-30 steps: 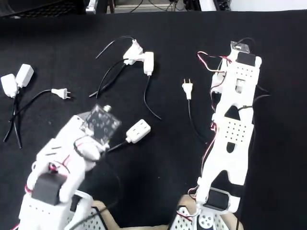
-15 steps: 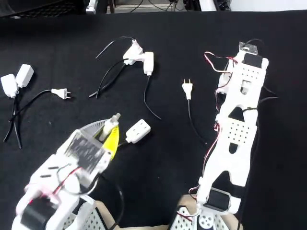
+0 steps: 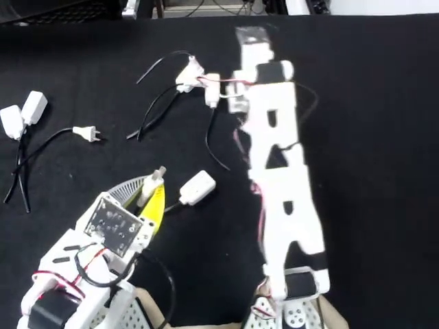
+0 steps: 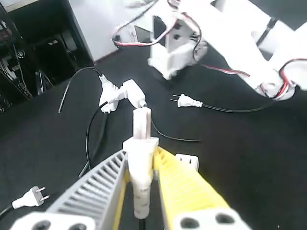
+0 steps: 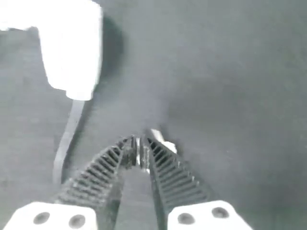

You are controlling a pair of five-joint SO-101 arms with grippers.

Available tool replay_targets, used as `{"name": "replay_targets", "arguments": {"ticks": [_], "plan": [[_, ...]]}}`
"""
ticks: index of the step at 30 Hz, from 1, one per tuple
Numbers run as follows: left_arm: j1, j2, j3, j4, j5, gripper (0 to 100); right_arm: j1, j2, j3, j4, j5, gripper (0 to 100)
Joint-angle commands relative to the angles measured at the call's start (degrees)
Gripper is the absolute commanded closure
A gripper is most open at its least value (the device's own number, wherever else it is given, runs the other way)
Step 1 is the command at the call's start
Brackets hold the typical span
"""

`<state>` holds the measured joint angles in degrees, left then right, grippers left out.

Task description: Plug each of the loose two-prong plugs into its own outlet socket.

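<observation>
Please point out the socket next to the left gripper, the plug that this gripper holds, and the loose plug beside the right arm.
socket [image 3: 197, 186], high view, middle of its body.
held plug [image 4: 141, 158], left wrist view, its white body.
loose plug [image 4: 188, 101], left wrist view, its white body.

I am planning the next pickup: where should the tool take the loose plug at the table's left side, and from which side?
Take the plug by its white body, from above, closing across its width. It lies flat, with the prongs at one end and the cable leaving the opposite end, so only the body's sides are free.
</observation>
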<state>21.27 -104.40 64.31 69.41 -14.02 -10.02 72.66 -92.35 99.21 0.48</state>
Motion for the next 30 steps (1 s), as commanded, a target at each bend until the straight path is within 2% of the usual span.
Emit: {"name": "replay_targets", "arguments": {"ticks": [1,6,8,11,17,19,23,26,30], "plan": [[-0.40,-0.09,0.66,-1.85,0.26,97,-3.69,-7.08,-0.84,2.11,-0.35,98.7],[-2.33,-0.09,5.14,-6.51,0.35,97,-5.80,-19.30,8.48,2.11,-0.35,98.7],[-4.88,-0.09,6.64,-9.32,0.97,97,-6.77,-25.89,15.87,2.11,-0.35,98.7],[-7.87,-0.09,7.69,-11.69,5.63,97,-9.14,-37.49,30.29,2.11,-0.70,98.7],[-7.96,-0.09,7.16,-11.34,7.03,97,-12.75,-62.11,53.58,0.09,-0.44,98.7],[-6.46,-0.09,7.34,-11.25,7.03,97,-13.10,-67.74,59.74,-2.73,-0.26,98.7],[1.36,-0.09,7.08,-9.93,6.77,97,-14.15,-76.35,71.25,-8.00,0.09,98.6],[6.46,-0.09,7.25,-10.20,6.68,97,-17.67,-82.77,76.09,-8.09,4.04,98.6],[8.48,-0.09,7.60,-10.29,6.68,97,-22.33,-91.74,82.59,-8.53,6.51,98.6]]}}
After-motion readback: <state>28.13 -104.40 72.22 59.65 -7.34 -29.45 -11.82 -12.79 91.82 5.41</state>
